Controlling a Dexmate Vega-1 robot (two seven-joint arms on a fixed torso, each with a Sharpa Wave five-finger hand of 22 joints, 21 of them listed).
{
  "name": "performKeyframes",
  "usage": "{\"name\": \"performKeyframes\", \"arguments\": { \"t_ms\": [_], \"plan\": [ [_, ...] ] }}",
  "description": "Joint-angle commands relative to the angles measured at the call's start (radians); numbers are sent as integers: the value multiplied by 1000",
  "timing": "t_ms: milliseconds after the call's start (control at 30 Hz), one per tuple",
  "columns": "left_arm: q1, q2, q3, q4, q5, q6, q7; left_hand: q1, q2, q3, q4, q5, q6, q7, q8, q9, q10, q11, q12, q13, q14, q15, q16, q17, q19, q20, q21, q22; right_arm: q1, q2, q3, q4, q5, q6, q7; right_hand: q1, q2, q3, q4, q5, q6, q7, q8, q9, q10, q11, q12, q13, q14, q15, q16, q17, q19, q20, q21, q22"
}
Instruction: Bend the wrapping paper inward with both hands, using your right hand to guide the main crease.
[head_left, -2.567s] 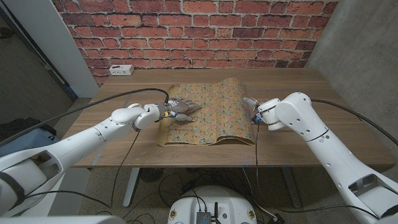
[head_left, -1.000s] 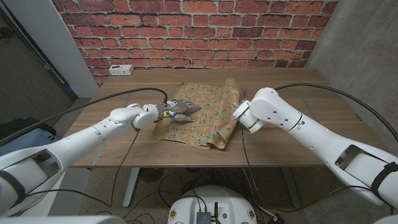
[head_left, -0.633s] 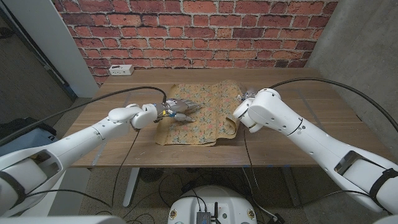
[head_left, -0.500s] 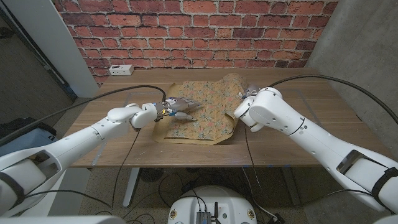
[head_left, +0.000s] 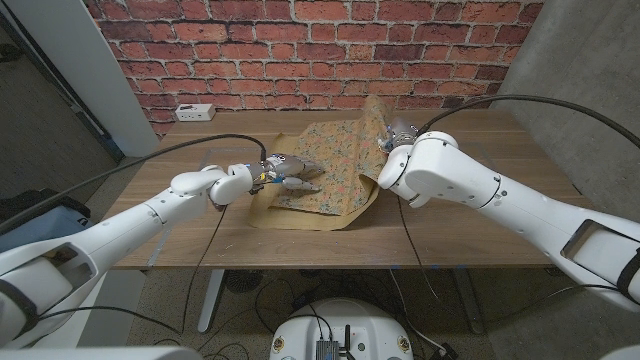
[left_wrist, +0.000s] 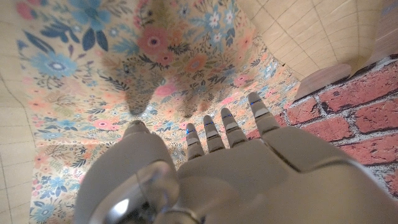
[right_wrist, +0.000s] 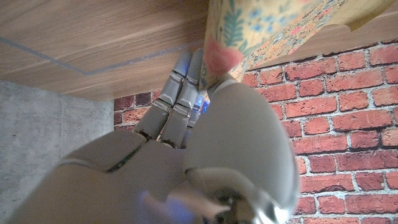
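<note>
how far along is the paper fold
Done: the left hand presses the wrapping paper to the table. In hand: the right hand holds the paper's right edge lifted, curling inward. Left: pressing the main crease; none shows yet.

wrapping paper (head_left: 325, 180) on table (head_left: 480, 215) middle | left hand (head_left: 285, 174) on its left part | right hand (head_left: 397, 137) at its raised right edge
</note>
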Motion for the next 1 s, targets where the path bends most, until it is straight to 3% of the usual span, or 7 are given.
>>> {"name": "performKeyframes", "arguments": {
  "t_ms": [33,167,333,467,700,833,1000],
  "plan": [
    [21,4,-23,-14,-47,-12,10,-2,0,5,1,-2,-24,-11,-9,1,-13,2,-10,2,-11,1,-5,2,-13,4,-5,2,337,-149,-272,-51,302,0,0,18,1,10,0,8,-13,-2,-5,6,-14,3,-7,-4,-21,-127,-22,-5,-20,-65,14,7],
    [28,7,-29,-24,-58,-8,3,-2,1,6,1,-2,-26,-10,-10,2,-15,-1,-12,3,-14,3,-6,2,-14,3,-6,3,412,-167,-337,-55,357,0,0,34,9,20,0,15,-25,-7,-13,9,-36,4,-19,-12,-37,-127,-53,-10,-50,-66,28,11],
    [44,19,-39,-52,-57,1,-1,-4,3,10,2,-3,3,1,0,2,-7,3,-11,3,-15,4,-8,3,-17,3,-8,3,423,-182,-346,-80,356,0,0,60,19,34,-5,25,-23,-9,-15,12,-38,-1,-23,-20,-54,-129,-84,-20,-75,-74,44,15],
    [56,30,-44,-83,-43,27,-20,-19,1,20,9,-8,200,73,46,3,96,5,12,3,24,-9,2,2,-3,9,-7,4,404,-184,-342,-111,303,0,0,68,18,36,-7,28,-21,-7,-16,13,-32,0,-22,-23,-54,-130,-91,-23,-76,-80,53,16],
    [68,51,-40,-152,16,100,-96,-43,-11,29,16,-9,446,161,63,2,346,10,54,0,248,-52,33,-1,148,29,40,5,509,-151,-469,-128,280,0,0,75,14,37,-6,30,-9,-10,-14,14,-20,-5,-20,-28,-48,-130,-100,-26,-75,-86,68,17],
    [62,54,-29,-175,41,133,-168,-38,8,46,16,-9,516,167,66,2,409,13,58,0,316,-58,36,-2,210,21,59,3,575,-120,-538,-123,289,0,0,77,12,37,-5,31,-7,-12,-13,14,-20,-5,-20,-29,-45,-130,-101,-26,-76,-86,73,17],
    [59,52,-22,-179,50,146,-210,-14,51,106,21,-9,503,173,43,2,394,12,35,-1,294,-53,11,-2,195,3,49,2,661,-73,-625,-107,319,0,0,78,10,37,-4,31,-6,-11,-14,15,-22,-5,-22,-32,-42,-130,-105,-26,-78,-86,80,17]
  ]
}}
